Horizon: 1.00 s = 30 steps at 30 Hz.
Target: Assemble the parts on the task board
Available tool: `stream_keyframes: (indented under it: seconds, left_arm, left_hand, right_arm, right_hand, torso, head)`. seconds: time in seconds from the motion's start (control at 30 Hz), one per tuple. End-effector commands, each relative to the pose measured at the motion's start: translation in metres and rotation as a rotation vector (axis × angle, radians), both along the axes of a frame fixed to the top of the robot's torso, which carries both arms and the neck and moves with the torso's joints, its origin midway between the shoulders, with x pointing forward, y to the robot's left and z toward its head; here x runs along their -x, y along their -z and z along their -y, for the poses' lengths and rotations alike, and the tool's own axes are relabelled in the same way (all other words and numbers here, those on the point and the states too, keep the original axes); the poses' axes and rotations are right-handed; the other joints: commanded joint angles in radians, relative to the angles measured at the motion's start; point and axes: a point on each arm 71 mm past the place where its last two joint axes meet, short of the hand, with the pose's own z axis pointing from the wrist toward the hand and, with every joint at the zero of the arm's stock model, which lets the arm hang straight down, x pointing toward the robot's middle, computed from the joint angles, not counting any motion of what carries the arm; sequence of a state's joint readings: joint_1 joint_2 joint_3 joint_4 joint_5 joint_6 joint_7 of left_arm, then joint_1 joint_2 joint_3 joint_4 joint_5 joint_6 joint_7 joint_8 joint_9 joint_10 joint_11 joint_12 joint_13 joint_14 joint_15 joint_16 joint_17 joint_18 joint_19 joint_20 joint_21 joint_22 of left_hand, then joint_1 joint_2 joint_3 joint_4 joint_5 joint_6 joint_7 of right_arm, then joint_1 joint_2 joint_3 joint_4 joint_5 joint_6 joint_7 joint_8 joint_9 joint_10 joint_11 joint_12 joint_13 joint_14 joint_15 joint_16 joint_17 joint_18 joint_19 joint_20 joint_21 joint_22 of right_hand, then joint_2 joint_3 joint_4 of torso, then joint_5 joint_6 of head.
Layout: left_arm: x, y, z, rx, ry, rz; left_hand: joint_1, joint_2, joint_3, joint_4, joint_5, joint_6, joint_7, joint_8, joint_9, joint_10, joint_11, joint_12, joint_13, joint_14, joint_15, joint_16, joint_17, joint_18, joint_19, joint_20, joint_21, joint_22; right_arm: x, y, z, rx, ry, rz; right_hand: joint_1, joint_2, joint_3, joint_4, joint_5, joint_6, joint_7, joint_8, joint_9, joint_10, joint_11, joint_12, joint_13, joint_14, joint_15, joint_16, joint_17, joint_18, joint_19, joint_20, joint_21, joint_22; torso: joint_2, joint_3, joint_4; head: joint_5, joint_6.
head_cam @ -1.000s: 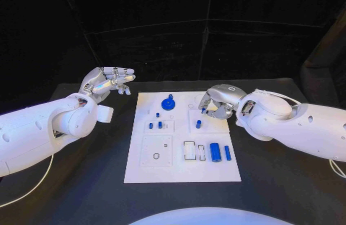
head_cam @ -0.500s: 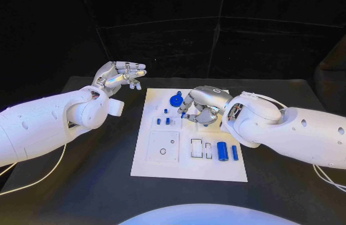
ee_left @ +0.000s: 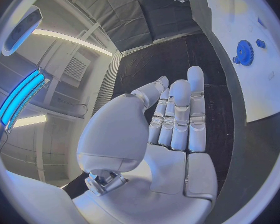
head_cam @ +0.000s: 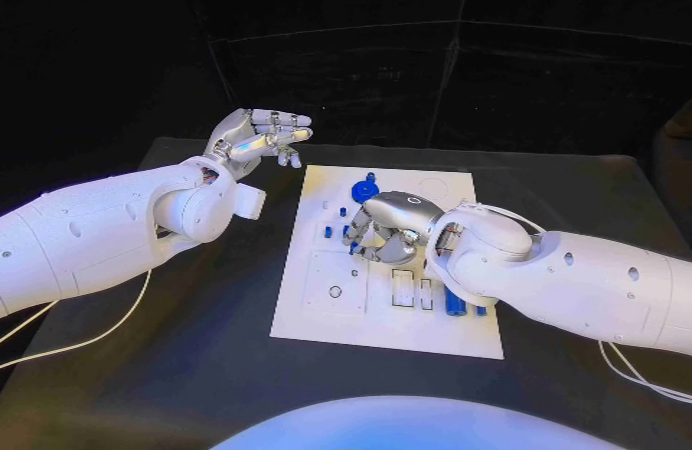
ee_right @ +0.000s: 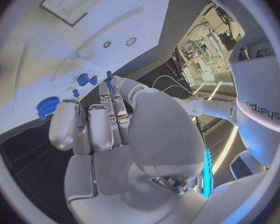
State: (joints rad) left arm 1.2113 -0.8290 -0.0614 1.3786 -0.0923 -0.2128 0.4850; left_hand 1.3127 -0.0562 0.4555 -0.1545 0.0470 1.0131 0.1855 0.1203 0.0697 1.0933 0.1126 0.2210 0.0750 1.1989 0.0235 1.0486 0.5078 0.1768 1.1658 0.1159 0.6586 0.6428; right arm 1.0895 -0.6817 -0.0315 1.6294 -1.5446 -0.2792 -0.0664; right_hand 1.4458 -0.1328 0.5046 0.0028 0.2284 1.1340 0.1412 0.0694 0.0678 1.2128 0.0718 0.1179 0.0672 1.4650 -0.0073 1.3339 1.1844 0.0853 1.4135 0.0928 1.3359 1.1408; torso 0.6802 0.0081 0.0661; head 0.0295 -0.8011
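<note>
Task board (head_cam: 325, 315), right robot hand (head_cam: 378, 232) moved leftward

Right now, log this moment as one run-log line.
left hand: raised beside task board, holding nothing | right hand: over board middle, grasp unclear | blue gear: far end of board

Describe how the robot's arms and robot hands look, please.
Both arms are smooth, rounded white shells with small dark holes. Each ends in a silver metal robot hand, left and right, with jointed fingers. A thin white cable hangs under the left arm, and another under the right arm.
</note>
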Motion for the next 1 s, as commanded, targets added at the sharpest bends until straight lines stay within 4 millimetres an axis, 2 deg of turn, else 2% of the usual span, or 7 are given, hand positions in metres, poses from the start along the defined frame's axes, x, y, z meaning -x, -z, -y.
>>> stream_keyframes:
  seconds: [0.03,0.53,1.0]
  left_arm:
    - [0.0,-0.002,0.003,0.012,0.015,0.004]
    - [0.0,-0.002,0.006,0.013,0.019,0.004]
    - [0.0,-0.001,0.005,0.011,0.015,0.0]
  left_hand:
    - [0.007,0.003,-0.006,-0.003,0.002,-0.005,0.005,0.006,-0.001,-0.007,0.001,0.005,-0.001,-0.009,-0.001,-0.003,-0.002,0.006,-0.006,0.002,-0.005,-0.001]
    - [0.008,0.003,-0.007,-0.004,0.002,-0.005,0.005,0.007,-0.001,-0.007,0.001,0.006,-0.002,-0.01,-0.001,-0.004,-0.003,0.006,-0.007,0.002,-0.006,-0.002]
    - [0.008,0.003,-0.007,-0.004,0.002,-0.005,0.005,0.007,-0.001,-0.007,0.001,0.006,-0.002,-0.01,-0.001,-0.004,-0.003,0.006,-0.007,0.002,-0.006,-0.002]
  right_arm:
    - [0.002,0.005,-0.004,0.052,-0.049,-0.009]
    - [0.004,0.016,-0.008,0.118,-0.075,-0.01]
    - [0.004,0.021,-0.005,0.147,-0.082,-0.022]
  right_hand:
    - [-0.015,0.0,0.007,-0.001,0.003,0.001,0.007,-0.004,0.001,0.006,0.003,-0.001,0.002,0.041,-0.006,0.005,0.001,-0.001,0.002,-0.006,0.007,0.001]
    - [-0.018,-0.002,0.007,-0.002,0.001,0.0,0.007,-0.004,0.001,0.005,0.003,-0.002,0.002,0.041,-0.005,0.005,0.002,-0.002,0.003,-0.006,0.007,0.002]
    - [-0.019,-0.003,0.007,-0.003,0.001,0.0,0.007,-0.004,0.001,0.005,0.003,-0.002,0.002,0.041,-0.005,0.006,0.002,-0.002,0.003,-0.006,0.007,0.002]
  torso:
    - [0.0,-0.0002,0.0001]
    - [-0.001,0.0,-0.0012]
    - [0.0,0.0002,-0.0017]
  head:
    - [0.0,-0.007]
    - [0.006,-0.015]
    - [0.003,-0.015]
